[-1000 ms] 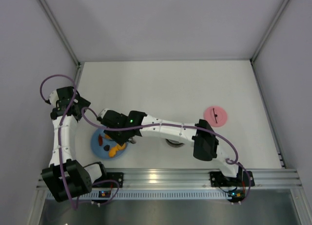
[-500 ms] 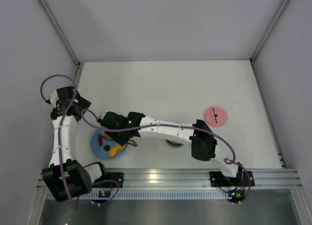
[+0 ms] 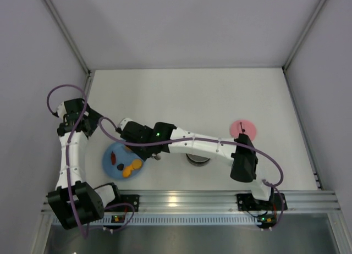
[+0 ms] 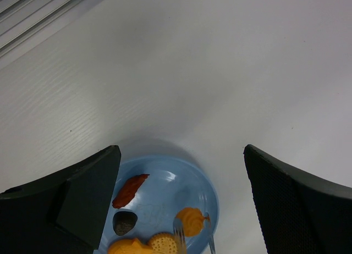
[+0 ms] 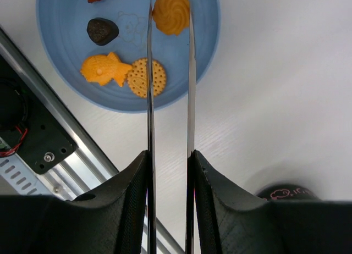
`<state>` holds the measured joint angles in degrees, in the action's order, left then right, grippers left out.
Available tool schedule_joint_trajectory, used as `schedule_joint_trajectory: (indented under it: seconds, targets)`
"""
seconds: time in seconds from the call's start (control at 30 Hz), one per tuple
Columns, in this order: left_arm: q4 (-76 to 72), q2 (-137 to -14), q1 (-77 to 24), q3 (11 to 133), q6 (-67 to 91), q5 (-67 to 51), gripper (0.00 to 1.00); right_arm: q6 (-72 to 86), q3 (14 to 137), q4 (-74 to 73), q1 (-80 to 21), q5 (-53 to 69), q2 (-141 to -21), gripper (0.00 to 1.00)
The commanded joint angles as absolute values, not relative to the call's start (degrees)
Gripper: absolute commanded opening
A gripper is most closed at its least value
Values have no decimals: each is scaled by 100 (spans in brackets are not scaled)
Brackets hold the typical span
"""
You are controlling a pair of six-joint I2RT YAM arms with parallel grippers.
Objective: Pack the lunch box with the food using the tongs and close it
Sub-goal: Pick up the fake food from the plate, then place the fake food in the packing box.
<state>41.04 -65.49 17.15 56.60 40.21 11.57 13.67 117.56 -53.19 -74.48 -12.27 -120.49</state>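
Note:
My right gripper [image 5: 169,155] is shut on the tongs [image 5: 149,100], which reach out over the blue plate [image 5: 66,45]. Their two silver arms flank an orange swirl piece of food [image 5: 171,12] at the tips. On the plate also lie a round cookie [image 5: 147,77], an orange fish shape [image 5: 105,70], a dark bit [image 5: 102,30] and a red piece [image 4: 130,189]. In the top view the steel lunch box [image 3: 197,160] sits mostly hidden under the right arm, and its pink lid [image 3: 239,126] lies to the right. My left gripper [image 4: 180,150] hangs open above the plate's far side.
The aluminium rail [image 3: 181,199] runs along the near edge, close to the plate. Grey walls [image 3: 33,72] enclose the table on three sides. The right arm [image 3: 203,147] stretches across the table's near half, over the lunch box.
The right gripper has squeezed the tongs narrower around the orange swirl piece. The right arm has shifted a little to the right. The left arm has hardly moved.

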Motion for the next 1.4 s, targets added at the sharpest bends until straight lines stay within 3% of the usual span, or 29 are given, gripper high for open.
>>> schedule_joint_trajectory:
  seconds: [0.0, 0.43, 1.03, 1.37]
  targets:
    - [3823, -6311, 1758, 5599, 3867, 1037, 99, 1450, 11611, -5396, -7400, -1450, -11435, 30]
    - [3771, -6135, 1749, 5590, 3718, 747, 99, 1749, 10566, -5537, -7400, -1906, -10240, 29]
    - [3709, -6170, 1749, 5581, 3674, 457, 99, 3726, 7859, -7408, -7295, -3050, -6884, 32]
    - [3709, -6161, 1740, 5581, 3656, 483, 99, 3973, 7269, -7269, -7295, -2944, -6539, 36]
